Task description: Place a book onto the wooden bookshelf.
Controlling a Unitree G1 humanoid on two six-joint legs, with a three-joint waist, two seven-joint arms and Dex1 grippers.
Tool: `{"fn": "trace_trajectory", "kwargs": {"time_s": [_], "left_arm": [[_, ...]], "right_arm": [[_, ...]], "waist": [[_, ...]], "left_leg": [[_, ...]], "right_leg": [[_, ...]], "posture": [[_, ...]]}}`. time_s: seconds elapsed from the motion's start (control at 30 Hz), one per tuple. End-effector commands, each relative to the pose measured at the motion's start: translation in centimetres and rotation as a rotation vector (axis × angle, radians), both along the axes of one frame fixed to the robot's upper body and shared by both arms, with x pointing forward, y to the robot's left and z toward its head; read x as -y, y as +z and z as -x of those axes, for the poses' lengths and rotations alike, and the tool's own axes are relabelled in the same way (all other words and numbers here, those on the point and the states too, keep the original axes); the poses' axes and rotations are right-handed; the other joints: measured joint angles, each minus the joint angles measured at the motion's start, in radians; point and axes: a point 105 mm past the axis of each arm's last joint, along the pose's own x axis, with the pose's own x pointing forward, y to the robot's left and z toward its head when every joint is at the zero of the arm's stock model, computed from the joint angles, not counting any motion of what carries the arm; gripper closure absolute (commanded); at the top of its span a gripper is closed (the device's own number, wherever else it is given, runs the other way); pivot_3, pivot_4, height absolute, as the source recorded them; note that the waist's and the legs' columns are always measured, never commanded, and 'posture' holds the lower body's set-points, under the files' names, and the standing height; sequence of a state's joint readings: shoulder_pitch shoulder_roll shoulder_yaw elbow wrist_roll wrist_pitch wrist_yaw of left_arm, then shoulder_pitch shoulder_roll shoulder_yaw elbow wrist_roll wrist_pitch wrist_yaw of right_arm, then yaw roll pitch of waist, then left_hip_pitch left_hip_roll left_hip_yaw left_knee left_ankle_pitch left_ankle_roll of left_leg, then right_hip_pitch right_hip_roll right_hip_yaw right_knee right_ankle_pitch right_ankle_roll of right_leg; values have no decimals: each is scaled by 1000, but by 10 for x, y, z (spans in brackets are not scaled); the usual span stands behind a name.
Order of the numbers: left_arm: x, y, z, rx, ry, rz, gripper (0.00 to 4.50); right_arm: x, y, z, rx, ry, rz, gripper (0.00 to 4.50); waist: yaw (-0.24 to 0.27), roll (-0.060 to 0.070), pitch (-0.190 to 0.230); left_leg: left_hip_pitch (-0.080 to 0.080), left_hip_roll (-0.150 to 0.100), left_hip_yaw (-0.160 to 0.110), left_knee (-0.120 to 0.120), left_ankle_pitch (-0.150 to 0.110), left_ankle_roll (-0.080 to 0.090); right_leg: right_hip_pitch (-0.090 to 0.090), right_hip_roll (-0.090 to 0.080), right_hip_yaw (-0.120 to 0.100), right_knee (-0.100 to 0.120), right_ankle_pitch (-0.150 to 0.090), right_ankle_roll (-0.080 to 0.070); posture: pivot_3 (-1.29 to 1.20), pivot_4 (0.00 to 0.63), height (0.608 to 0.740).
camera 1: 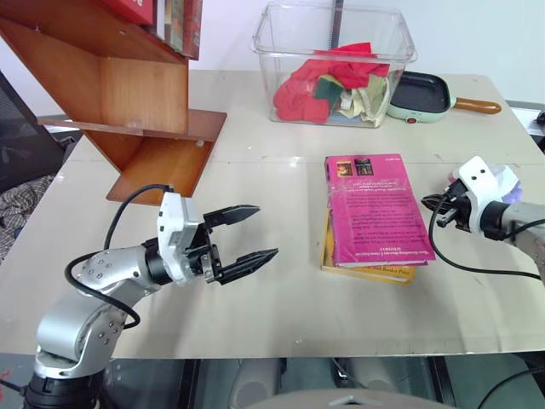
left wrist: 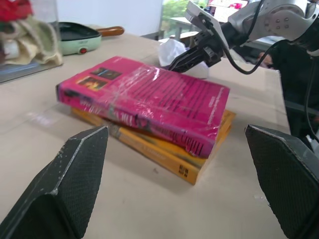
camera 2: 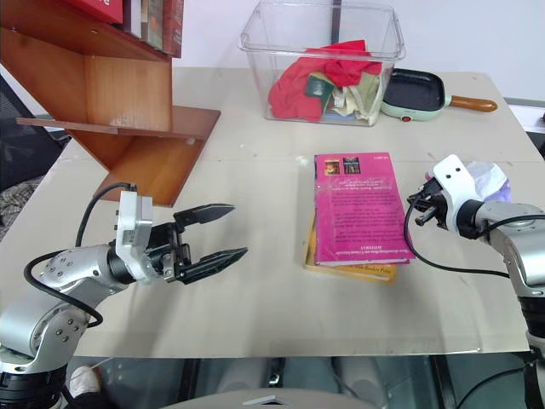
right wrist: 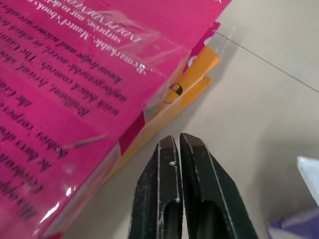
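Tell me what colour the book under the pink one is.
Yellow-orange book, clearest in the left wrist view.

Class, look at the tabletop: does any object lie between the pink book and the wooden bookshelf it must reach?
Nothing visible does. The pink book lies on a yellow book, and the bare table stretches between it and the wooden bookshelf. The clear bin sits behind that path.
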State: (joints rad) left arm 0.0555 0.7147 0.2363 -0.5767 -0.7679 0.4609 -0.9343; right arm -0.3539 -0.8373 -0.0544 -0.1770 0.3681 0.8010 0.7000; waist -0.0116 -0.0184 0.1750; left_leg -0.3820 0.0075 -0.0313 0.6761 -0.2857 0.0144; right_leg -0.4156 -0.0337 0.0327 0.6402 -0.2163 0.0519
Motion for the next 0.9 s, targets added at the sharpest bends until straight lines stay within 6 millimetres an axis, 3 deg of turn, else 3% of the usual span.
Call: {"fn": "trace_trajectory", "kwargs": {"time_s": [0.03,0.73,0.9], "left_arm": [[0,5,5,50,21,-37,0],[-19,15,15,36,64,-103,0],[-25,15,8,47,122,-96,0]], "right_arm": [[-12,12,0,37,60,-9,4467],[-49,4,7,31,175,-57,4467],[-33,7,5,91,120,-35,4467]], "waist": [[0,0,0],[-1,0,0],[-2,1,0]], "left_leg": [[0,0,0,0,0,0],[1,0,-1,0,0,0],[1,0,0,0,0,0]], "right_leg": [[0,0,0,0,0,0],[0,1,-1,1,0,0],[0,1,-1,1,0,0]], "posture": [[0,150,740],[0,150,740],[0,150,740]]}}
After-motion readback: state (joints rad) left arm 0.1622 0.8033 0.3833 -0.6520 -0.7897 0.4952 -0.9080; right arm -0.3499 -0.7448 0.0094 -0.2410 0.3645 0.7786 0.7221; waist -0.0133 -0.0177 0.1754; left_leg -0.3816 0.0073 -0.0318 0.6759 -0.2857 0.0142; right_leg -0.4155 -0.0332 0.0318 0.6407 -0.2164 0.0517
